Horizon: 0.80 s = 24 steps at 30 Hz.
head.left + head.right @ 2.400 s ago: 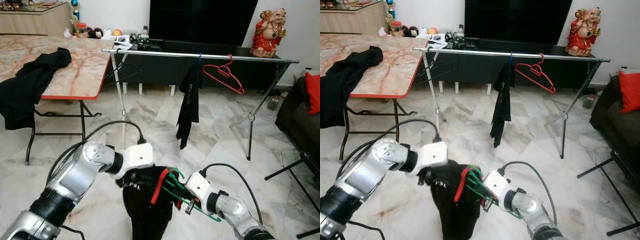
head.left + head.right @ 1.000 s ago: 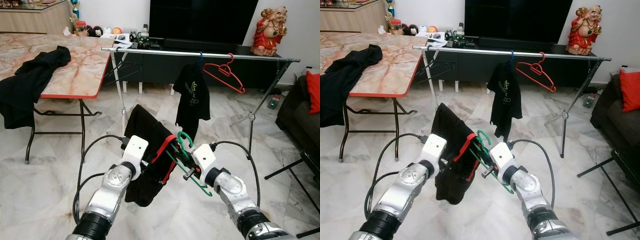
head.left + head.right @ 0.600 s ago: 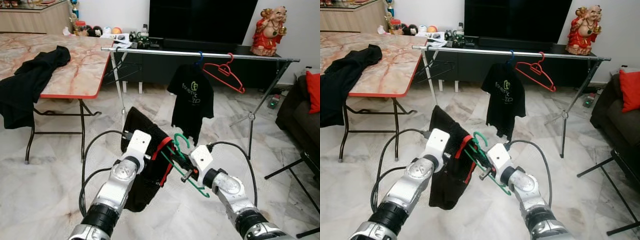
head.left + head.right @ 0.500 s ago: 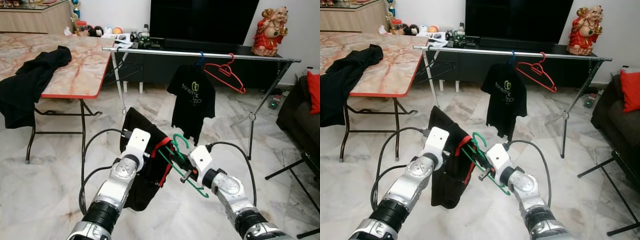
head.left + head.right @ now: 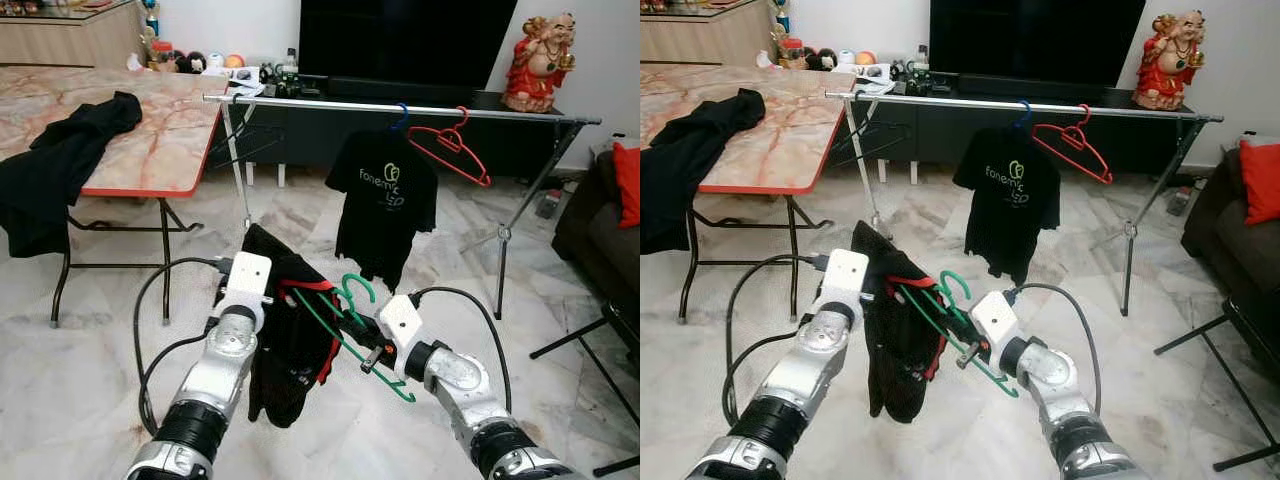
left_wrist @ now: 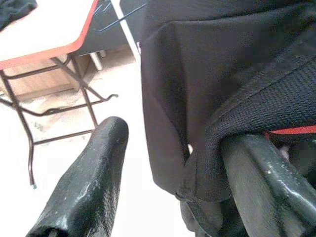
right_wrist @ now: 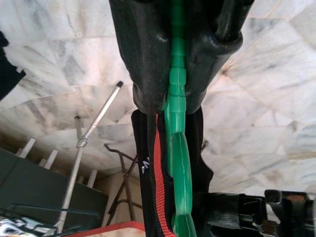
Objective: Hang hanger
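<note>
Standing across marble floor (image 5: 90, 340): rack (image 5: 400, 108) carrying black shirt (image 5: 385, 205) and red hanger (image 5: 450, 150). Right gripper (image 5: 352, 335) clamping green hanger (image 5: 345, 315) low before rack. Left gripper (image 5: 275, 295) spread open, one finger (image 6: 266, 182) catching dark garment (image 5: 290, 345) draping off hanger.

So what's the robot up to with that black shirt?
The right hand is shut on a green hanger with a black shirt draped on it. The left hand is open at the shirt, one finger under the cloth. The rail ahead already carries another shirt and a red hanger.
</note>
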{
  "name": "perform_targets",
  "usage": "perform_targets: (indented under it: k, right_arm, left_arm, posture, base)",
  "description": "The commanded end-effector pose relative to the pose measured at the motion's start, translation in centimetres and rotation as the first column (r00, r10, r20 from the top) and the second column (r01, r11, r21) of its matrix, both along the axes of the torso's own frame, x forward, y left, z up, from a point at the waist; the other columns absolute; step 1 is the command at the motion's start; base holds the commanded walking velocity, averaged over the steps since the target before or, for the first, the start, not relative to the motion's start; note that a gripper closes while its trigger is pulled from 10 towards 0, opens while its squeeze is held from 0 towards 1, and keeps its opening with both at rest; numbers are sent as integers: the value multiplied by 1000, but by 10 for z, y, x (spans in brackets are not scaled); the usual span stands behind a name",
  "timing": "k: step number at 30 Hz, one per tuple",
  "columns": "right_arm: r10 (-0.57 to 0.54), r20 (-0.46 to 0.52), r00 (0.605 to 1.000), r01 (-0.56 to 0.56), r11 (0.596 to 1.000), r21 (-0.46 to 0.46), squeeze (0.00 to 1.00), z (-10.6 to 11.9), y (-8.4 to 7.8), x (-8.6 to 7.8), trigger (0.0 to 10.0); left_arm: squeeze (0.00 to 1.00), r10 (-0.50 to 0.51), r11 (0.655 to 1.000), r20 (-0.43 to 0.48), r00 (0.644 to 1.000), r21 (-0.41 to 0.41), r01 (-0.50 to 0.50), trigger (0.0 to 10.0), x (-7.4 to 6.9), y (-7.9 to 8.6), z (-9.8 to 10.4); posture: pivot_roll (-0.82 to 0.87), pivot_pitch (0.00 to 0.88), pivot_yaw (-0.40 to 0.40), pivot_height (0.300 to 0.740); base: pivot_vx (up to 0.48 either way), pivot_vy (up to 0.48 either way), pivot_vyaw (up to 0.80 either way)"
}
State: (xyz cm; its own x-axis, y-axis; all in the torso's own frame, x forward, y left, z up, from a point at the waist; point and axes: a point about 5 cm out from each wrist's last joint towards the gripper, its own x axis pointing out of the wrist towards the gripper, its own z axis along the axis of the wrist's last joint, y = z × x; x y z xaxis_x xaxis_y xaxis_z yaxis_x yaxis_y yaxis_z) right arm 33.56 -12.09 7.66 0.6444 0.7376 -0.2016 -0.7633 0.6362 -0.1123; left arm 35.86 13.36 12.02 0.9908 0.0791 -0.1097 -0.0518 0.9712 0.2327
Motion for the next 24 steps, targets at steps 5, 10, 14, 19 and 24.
perform_targets:
  k: [5,10,14,19,24]
  right_arm:
    - [21,9,1000,-21,998,51,0,9,-11,2,0]
    - [90,-28,996,-88,994,71,0,8,-12,-2,0]
    - [129,-55,990,-124,989,83,0,8,-16,-3,0]
    - [174,-89,981,-163,979,119,0,9,-19,-5,0]
    - [215,-127,968,-198,971,134,0,9,-22,-6,0]
  left_arm:
    - [0,4,999,46,999,-32,-2,0,-1,1,1]
    - [0,7,1000,72,997,-25,-5,0,-2,1,3]
    - [0,11,1000,70,997,-20,-9,0,-2,4,1]
    - [0,-4,1000,68,998,-13,5,0,-3,3,-2]
    - [0,-24,1000,68,997,-9,25,0,-3,1,-3]
  posture:
    - [132,0,-106,740]
    - [135,0,-114,740]
    - [139,0,-122,740]
    - [154,0,-143,740]
    - [160,0,-153,740]
  base:
    - [0,0,0]
    - [0,0,0]
    - [0,0,0]
    - [0,0,0]
    - [0,0,0]
